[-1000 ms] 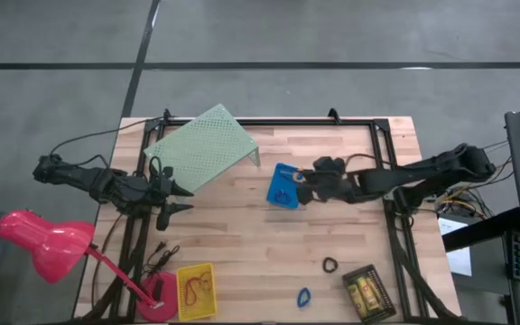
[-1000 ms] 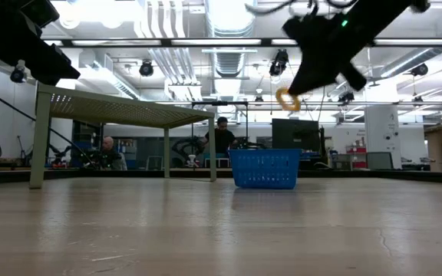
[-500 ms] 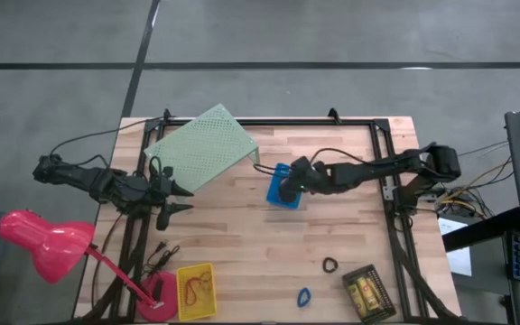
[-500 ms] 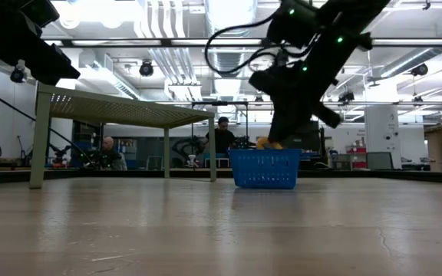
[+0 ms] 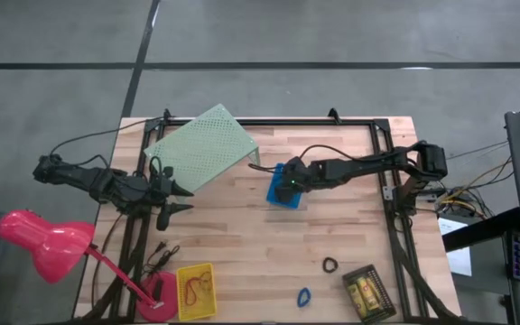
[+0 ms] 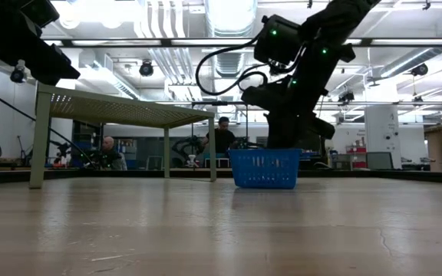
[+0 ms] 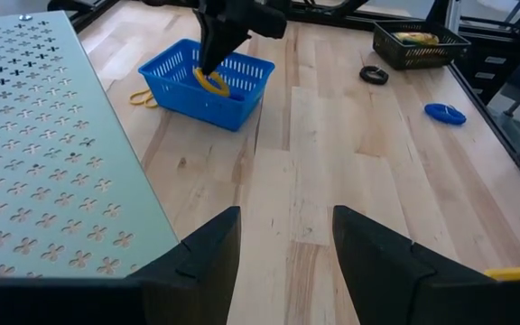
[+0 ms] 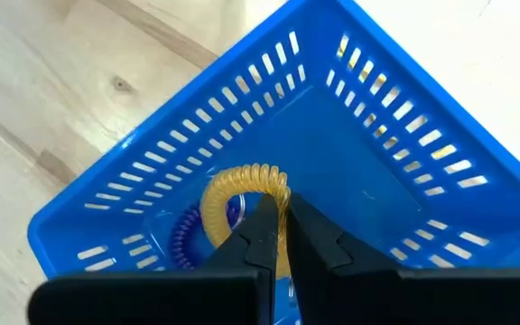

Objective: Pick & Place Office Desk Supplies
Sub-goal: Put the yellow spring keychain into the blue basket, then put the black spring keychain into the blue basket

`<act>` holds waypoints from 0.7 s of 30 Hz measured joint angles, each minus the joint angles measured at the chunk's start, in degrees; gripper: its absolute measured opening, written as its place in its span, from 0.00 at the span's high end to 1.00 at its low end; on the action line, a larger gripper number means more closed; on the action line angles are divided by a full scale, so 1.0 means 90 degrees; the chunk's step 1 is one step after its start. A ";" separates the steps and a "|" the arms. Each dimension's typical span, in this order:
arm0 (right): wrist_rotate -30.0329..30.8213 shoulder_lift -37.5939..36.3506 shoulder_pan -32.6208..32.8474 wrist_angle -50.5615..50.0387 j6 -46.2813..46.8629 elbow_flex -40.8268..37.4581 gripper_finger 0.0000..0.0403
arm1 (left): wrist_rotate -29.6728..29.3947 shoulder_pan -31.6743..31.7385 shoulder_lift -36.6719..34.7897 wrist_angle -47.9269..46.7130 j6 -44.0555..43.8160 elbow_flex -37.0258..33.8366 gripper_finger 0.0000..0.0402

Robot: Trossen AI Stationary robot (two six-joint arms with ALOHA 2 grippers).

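the right hand [image 8: 283, 236], pinched shut on an orange ring [image 8: 242, 200], is inside the blue bin [image 8: 395, 217] mid-frame and next should let go.

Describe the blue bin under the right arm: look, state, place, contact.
The blue bin is a small rectangular basket of slotted plastic, standing upright and open-topped on the wooden table near its middle, beside the pale green riser. The right tool reaches into it, shut on a coiled orange ring. A purple coil ring lies inside.
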 joint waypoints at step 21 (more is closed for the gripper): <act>-0.0042 -0.0045 -0.0027 -0.0009 0.0447 0.0017 0.64 | 0.0000 0.0000 0.0000 0.0000 0.0000 0.0000 0.54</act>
